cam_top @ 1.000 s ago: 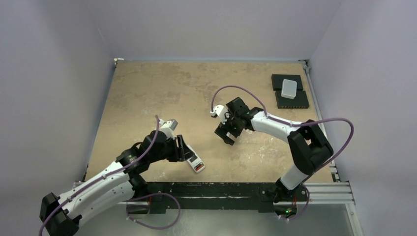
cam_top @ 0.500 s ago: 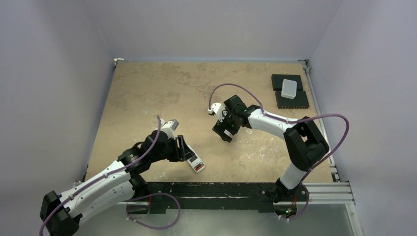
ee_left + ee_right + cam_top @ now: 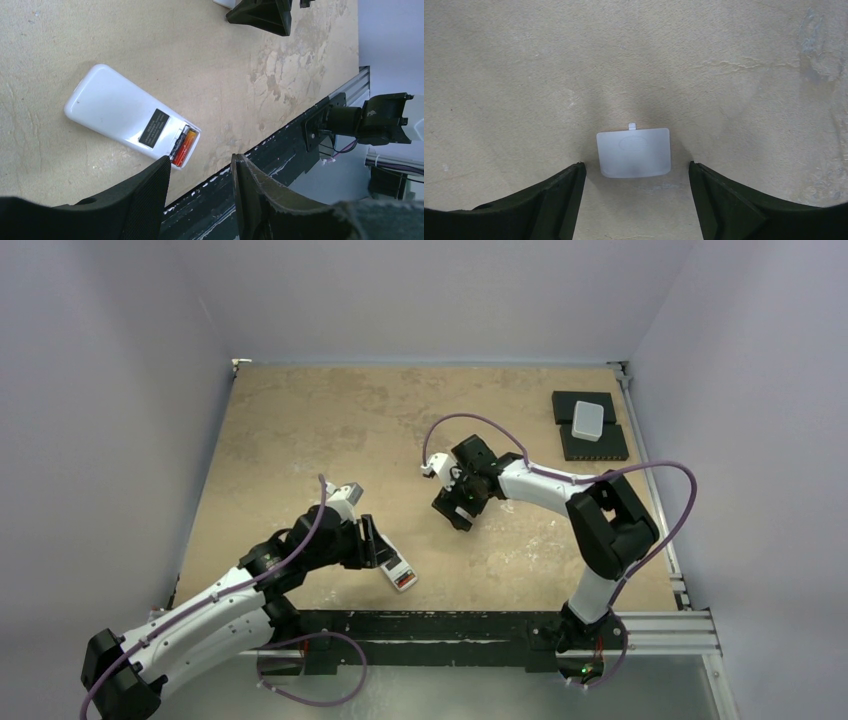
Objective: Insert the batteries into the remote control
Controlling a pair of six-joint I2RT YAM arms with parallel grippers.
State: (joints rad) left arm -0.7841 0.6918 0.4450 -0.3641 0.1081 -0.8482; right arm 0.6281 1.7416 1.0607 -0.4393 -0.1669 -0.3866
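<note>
Biggest first, table [image 3: 300,440]: looks same as 1 s ago. On R side, right arm [image 3: 560,490]: shifts a little to the left vs. 1 s ago, elbow folds in more. On L side, left arm [image 3: 230,585]: no move seen.

Near table centre, right gripper [image 3: 635,167]: points down, fingers wide apart, nothing clamped, one finger on each side of the lid, no contact seen. Near front edge, left gripper [image 3: 202,159]: also apart and empty, just beside the remote's open end.

Then remote control [image 3: 120,117]: lies back-up, same spot as before, compartment open.

Then battery cover [image 3: 634,152]: flat on table, well apart from remote, now centred between R fingers.

Last, batteries [image 3: 182,145]: seem seated side by side in compartment, one dark, one orange.

Meaning, prob.: loading done, only lid left. Small shift lines up R gripper to pick the cover.
</note>
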